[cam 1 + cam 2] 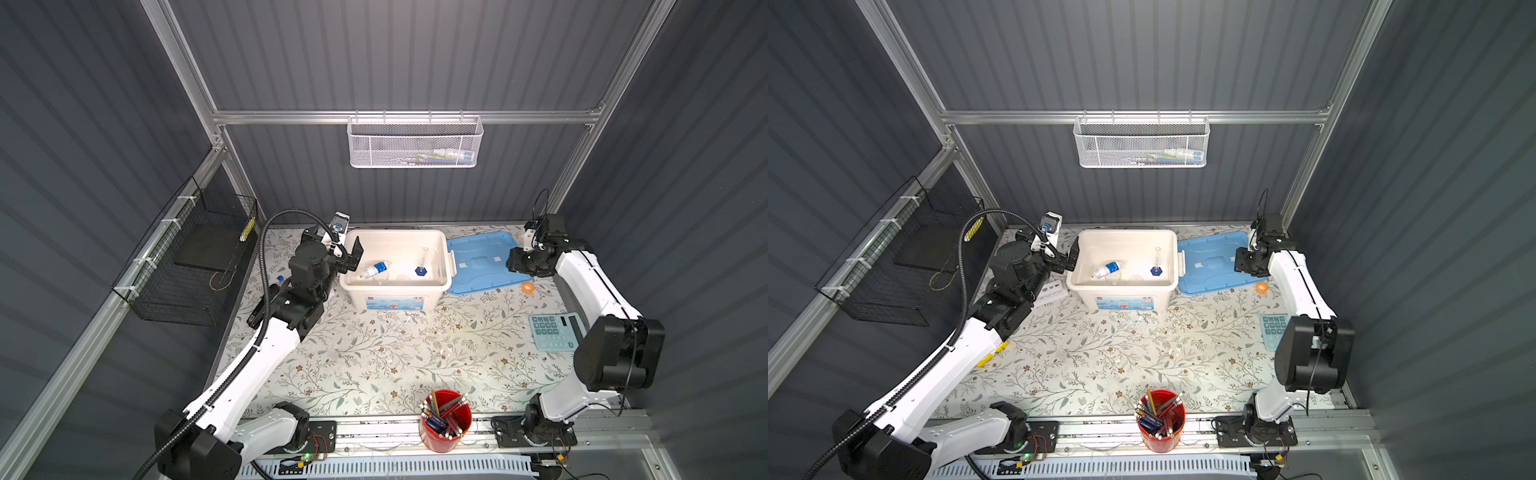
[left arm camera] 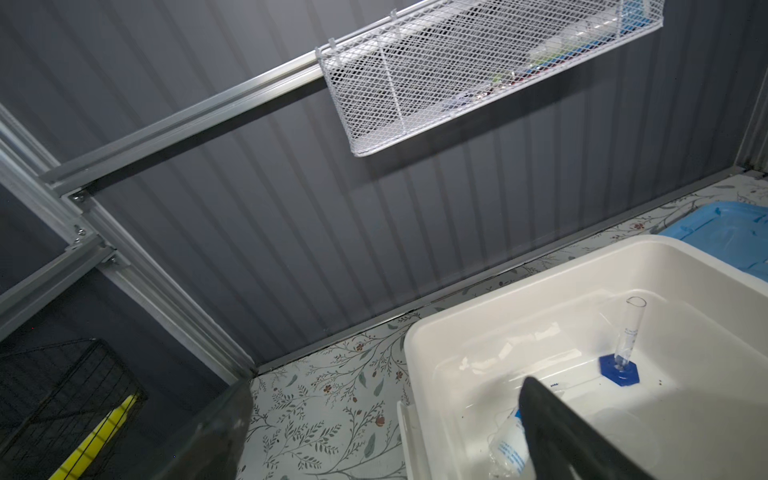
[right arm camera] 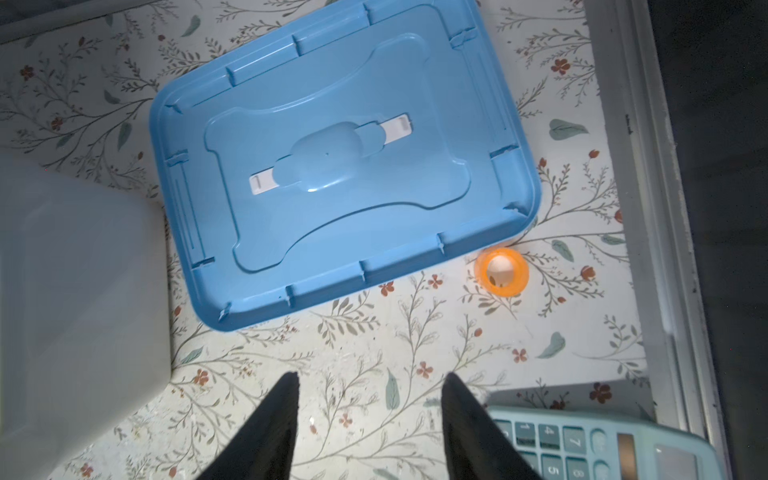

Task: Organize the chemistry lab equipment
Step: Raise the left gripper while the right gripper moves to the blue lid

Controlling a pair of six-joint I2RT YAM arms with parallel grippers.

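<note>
The only characters that can be read are digits on the keys of the pale blue calculator (image 3: 582, 449) at the right edge of the table: 1, 4 and 7 in one row, 5 and 8 in the next. The sticker (image 1: 394, 302) on the near wall of the white bin (image 1: 351, 293) shows a small red logo and print too small to read. Print on the measuring cylinder (image 2: 628, 336) and on the blue label of the clear vessel (image 1: 375, 269) lying in the bin is also illegible.
</note>
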